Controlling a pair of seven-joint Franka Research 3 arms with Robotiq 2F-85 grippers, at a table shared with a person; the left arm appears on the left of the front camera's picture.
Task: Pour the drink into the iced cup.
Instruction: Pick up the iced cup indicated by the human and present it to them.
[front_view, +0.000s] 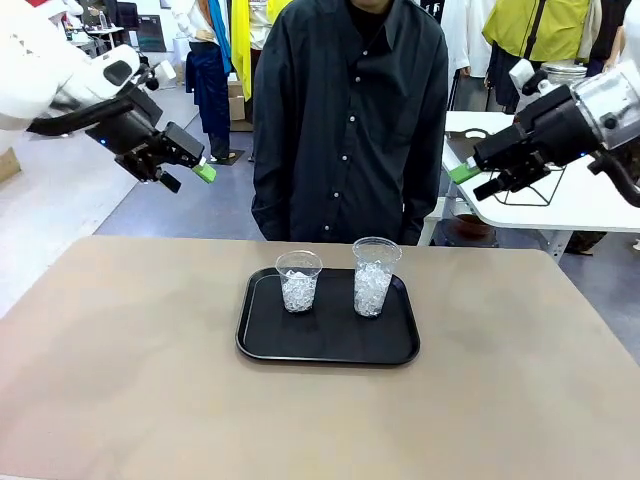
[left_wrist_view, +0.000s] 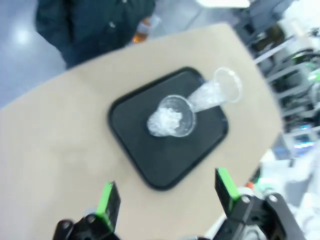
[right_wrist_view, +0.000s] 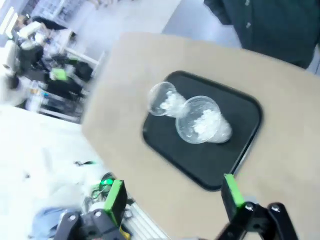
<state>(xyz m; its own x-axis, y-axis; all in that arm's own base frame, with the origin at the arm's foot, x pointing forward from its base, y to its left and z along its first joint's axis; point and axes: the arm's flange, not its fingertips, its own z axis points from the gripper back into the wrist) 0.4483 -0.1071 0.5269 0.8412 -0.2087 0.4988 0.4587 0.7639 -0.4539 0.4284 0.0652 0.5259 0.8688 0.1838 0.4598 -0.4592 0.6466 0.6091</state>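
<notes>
Tan table (front_view: 120, 380), nearest, spans the foreground of a grey-floored room, with a white side table (front_view: 590, 205) at far right. A person in a dark shirt (front_view: 350, 120) stands at its far edge. A black tray (front_view: 330, 350) lies mid-table and carries the taller iced cup (front_view: 374, 277) on the right and the shorter iced cup (front_view: 298, 281) on the left, standing apart. Left gripper (front_view: 190, 178) and right gripper (front_view: 473, 182) hover high, fingers wide and empty.

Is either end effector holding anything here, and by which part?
Nothing is held: the left end effector and the right end effector both stand open, raised above the table.
</notes>
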